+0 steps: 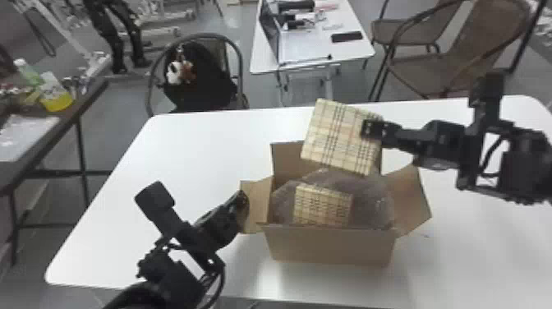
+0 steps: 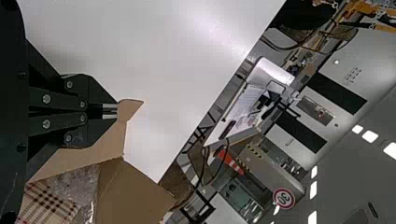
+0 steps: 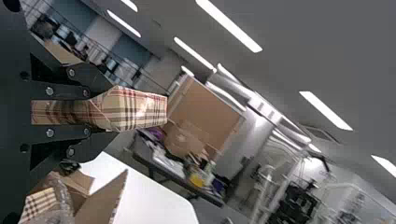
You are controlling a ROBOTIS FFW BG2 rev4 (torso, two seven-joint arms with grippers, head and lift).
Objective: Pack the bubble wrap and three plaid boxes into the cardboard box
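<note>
My right gripper (image 1: 371, 129) is shut on the edge of a plaid box (image 1: 339, 137), held above the back of the open cardboard box (image 1: 328, 246). In the right wrist view, the plaid box (image 3: 140, 109) sits between the fingers of my right gripper (image 3: 100, 111). Inside the cardboard box, another plaid box (image 1: 322, 205) lies on bubble wrap (image 1: 369, 201). My left gripper (image 1: 243, 201) is at the carton's left flap (image 1: 258, 205). In the left wrist view, my left gripper (image 2: 111, 111) has its fingertips together against the flap (image 2: 128, 109); whether they pinch it cannot be told.
The carton stands on a white table (image 1: 185, 156), its right flap (image 1: 410, 201) folded outward. Beyond the table are a chair with a black bag (image 1: 201, 78) and a smaller table (image 1: 349, 49). A dark side table (image 1: 90, 94) stands at the left.
</note>
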